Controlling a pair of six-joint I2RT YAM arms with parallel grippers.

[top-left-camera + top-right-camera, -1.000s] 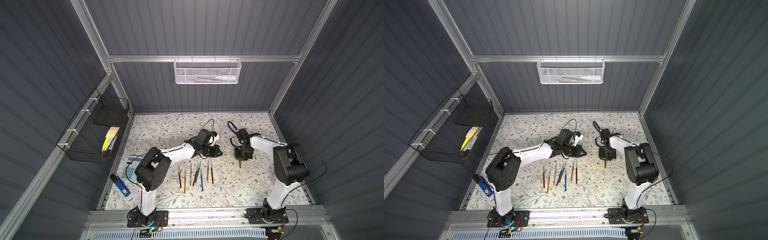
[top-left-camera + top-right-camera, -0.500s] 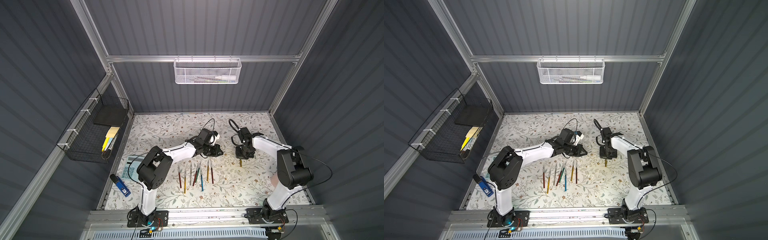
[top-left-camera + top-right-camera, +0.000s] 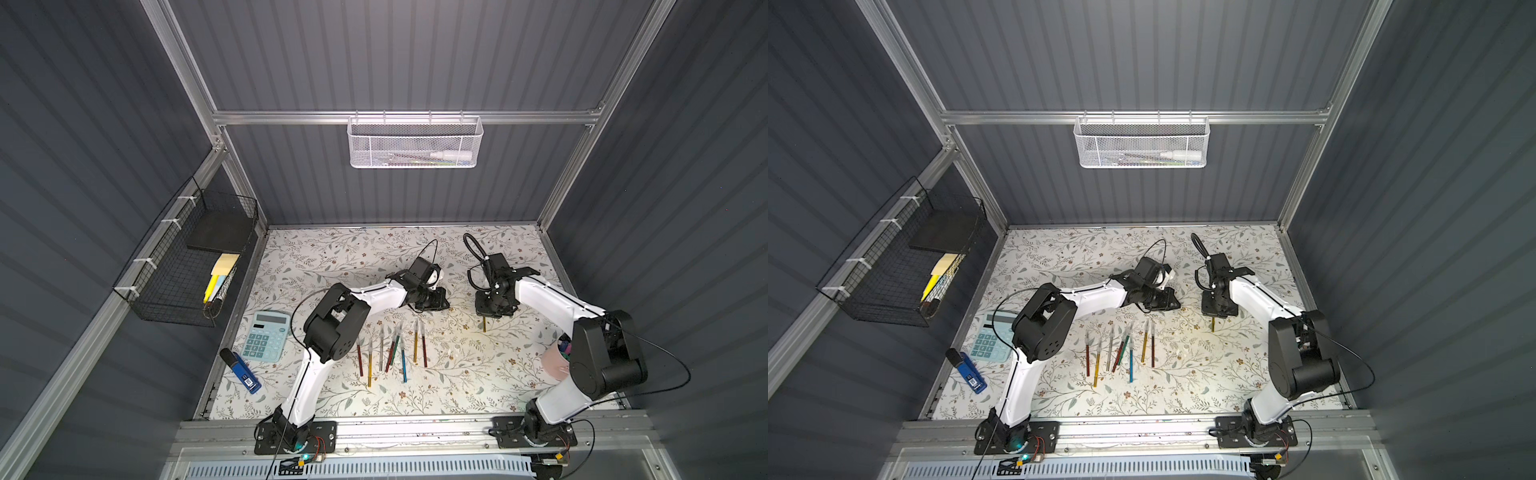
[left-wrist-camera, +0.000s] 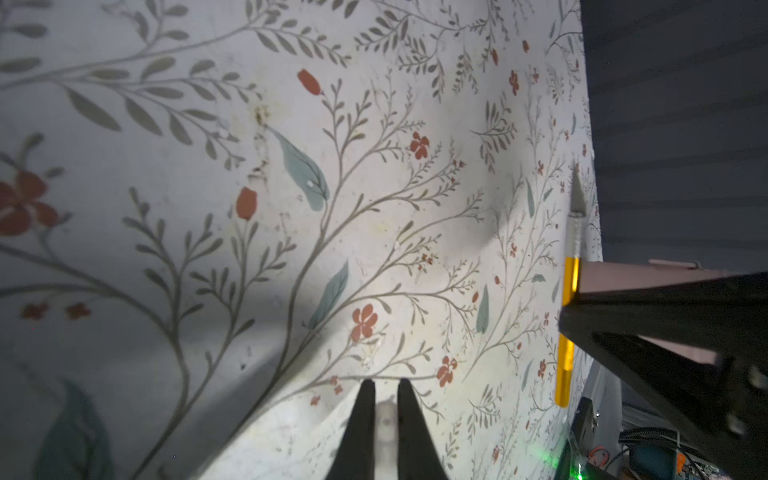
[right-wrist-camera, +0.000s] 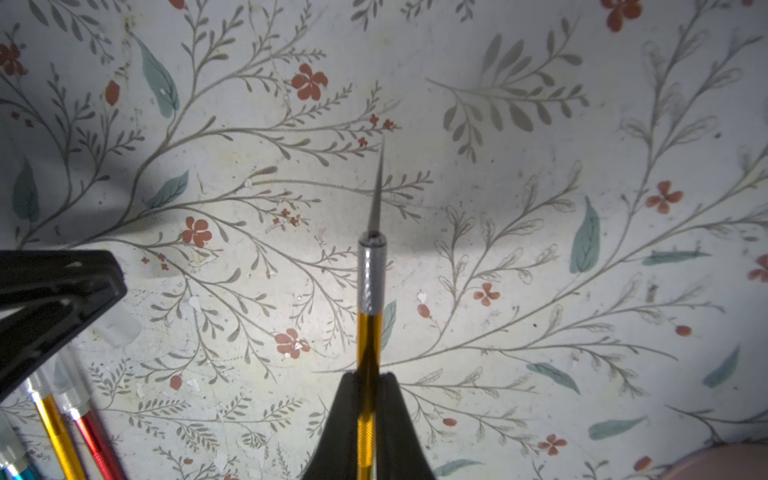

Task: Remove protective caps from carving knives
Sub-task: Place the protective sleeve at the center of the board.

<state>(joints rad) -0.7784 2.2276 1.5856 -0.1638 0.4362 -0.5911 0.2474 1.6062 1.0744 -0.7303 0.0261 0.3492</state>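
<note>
Top views both show the gold knife (image 3: 484, 325) off the right end of the row of knives (image 3: 390, 349) and a little farther back. Its handle end pokes out under the right pincer (image 3: 494, 309). The left pincer (image 3: 434, 300) hangs just behind the row's right end, apart from the right one. The row lies on the flowered worktop (image 3: 332, 257). Both pincers stand about where they were a second ago. The right arm (image 3: 602, 353) has swung its elbow away from the row, and a pink cup (image 3: 556, 361) now shows beside it.

Left wrist view: the left pincer's fingers (image 4: 363, 415) are pressed on a small clear cap (image 4: 385, 417), which is blurred between them above the worktop. The gold knife (image 4: 567, 291) shows side-on, with a shiny gold handle, a silver collar and a bare grey pointed blade.

Right wrist view: the right pincer (image 5: 369, 380) pinches the gold handle. The knurled silver collar and thin bare blade reach out past its fingertips. The clear cap (image 5: 118, 328) sits at the left pincer's tip. Gold, red and blue knives from the row's end wear clear sleeves.
</note>
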